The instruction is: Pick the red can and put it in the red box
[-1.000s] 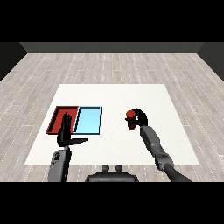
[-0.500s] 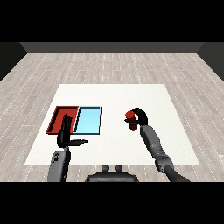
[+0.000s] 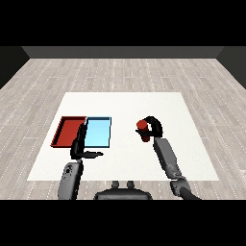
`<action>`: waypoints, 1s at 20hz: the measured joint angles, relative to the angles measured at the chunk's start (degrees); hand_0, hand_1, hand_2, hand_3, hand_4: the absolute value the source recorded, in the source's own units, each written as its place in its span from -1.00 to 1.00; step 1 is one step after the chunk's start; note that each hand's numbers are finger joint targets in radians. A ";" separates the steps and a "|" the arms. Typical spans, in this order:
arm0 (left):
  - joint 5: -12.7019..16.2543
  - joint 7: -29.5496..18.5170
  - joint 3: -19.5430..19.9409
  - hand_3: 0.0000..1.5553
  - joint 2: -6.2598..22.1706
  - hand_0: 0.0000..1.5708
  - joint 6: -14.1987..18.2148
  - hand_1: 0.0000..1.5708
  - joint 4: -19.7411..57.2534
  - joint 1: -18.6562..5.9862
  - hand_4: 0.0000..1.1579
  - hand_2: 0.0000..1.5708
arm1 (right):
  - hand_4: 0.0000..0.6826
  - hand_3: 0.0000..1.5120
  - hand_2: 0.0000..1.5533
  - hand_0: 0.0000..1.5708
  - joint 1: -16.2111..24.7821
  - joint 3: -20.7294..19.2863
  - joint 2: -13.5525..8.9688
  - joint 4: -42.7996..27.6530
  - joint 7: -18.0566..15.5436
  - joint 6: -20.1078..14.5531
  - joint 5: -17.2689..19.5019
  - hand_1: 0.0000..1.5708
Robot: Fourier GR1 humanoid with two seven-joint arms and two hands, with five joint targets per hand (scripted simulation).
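1. Your right hand (image 3: 154, 128) has its fingers curled round the small red cylindrical can (image 3: 142, 129), pinching it from the right side. The can sits upright in that grasp over the middle of the white table (image 3: 192, 120), a little toward the right edge; whether its base touches the table cannot be told from this view.
2. The shallow red rectangular tray (image 3: 68, 130) lies near the table's left edge, with the light blue rectangular tray (image 3: 99, 132) touching its right side. The can is well apart from both, and the blue tray lies between the can and its goal.
3. Judging from this, the step in hand is the carry. Raise the can enough to pass over the blue tray's rim, then pass it to the left hand to sweep left across the table and keep it upright as you go.
4. Do not stop over the blue tray. Let the right fingers uncurl only once the left hand has hold of the can.
5. Your left hand (image 3: 80, 144) stands at the near edge of the two trays, fingers straight and together pointing up, thumb stretched out to the right, holding nothing. It stands close to the path, moving right to meet the can and take it over from the right hand.
6. Count: one red can, one red tray, one blue tray, two hands, one table.
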 measured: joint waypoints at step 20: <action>3.97 8.07 -20.18 -1.00 -1.04 -1.00 11.79 -1.00 3.29 -8.76 -1.00 -1.00 | 0.86 0.84 0.81 0.77 7.15 19.57 3.53 -20.52 6.03 -15.86 -4.88 0.77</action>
